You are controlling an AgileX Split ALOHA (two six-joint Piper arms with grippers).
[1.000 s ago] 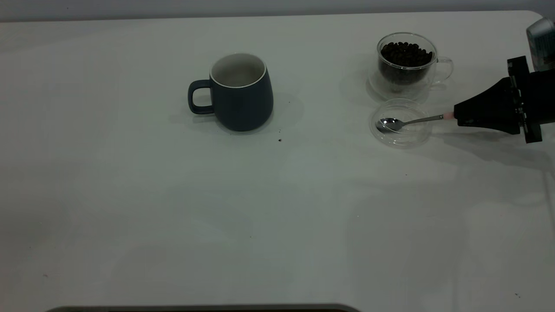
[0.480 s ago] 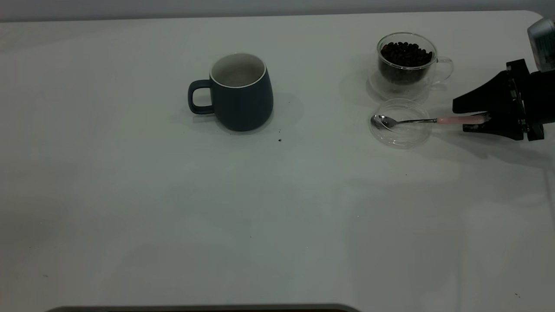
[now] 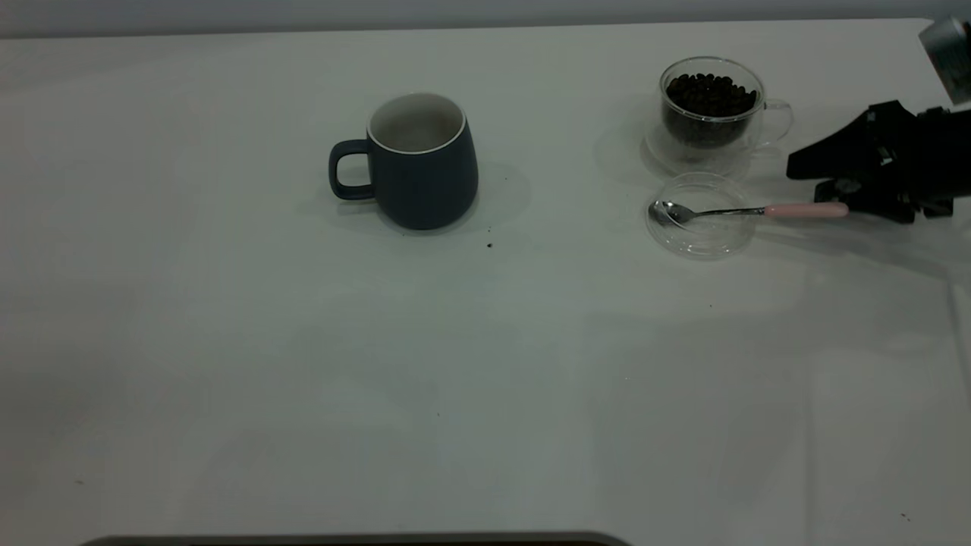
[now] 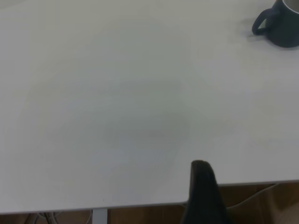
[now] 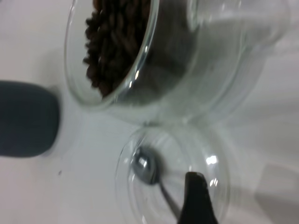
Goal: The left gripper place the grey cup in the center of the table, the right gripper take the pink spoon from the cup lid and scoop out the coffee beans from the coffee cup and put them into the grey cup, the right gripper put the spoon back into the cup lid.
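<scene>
Standing at the desk (image 3: 303, 379): white top, a few dark specks. Grey cup (image 3: 422, 161) sits upright near the middle, a little toward the far edge, handle pointing to the left arm's side; its white inside looks bare from the exterior view, though the bottom is hard to read. Coffee cup (image 3: 709, 110) stands far off toward the right arm's side, close to the far edge, clear glass, handle turned outward to the right. Coffee beans (image 3: 711, 95) fill it in a dark heap up near the rim. Cup lid (image 3: 702, 227) lies flat on the desk just in front of the coffee cup, nearly touching its base. Pink spoon (image 3: 751, 211) rests across the lid: metal bowl inside the disc, neck over the rim, pink handle sticking out over the desk toward the right arm. Right tool (image 3: 815, 176) hangs just beyond the handle's end, slightly above it, jaws spread apart, nothing between them, no contact with the spoon visible. Right wrist view looks down past one dark finger (image 5: 196, 198) onto lid, spoon bowl and beans. Left tool (image 4: 202, 196) is parked over the desk's edge, well apart from the grey cup; only one finger shows, so cannot tell how it stands.
</scene>
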